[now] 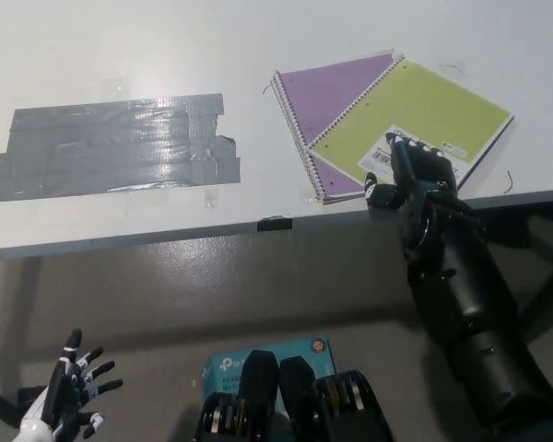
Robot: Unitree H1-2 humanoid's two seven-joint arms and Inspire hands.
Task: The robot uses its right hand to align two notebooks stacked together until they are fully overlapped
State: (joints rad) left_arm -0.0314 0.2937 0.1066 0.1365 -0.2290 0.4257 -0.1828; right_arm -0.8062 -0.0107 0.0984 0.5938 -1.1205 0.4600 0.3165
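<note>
Head view: two spiral-bound notebooks lie stacked on the white worktop (92, 55), at its near right edge. The green notebook (415, 115) sits on top, rotated against the purple notebook (327, 92) beneath, leaving a purple triangle exposed at left. The black right robot hand (413, 175) rests on the green cover's near corner, fingers curled, gripping nothing. The white left robot hand (69, 396) hangs low at near left, fingers spread. Grey tape patch (115, 147) lies left.
</note>
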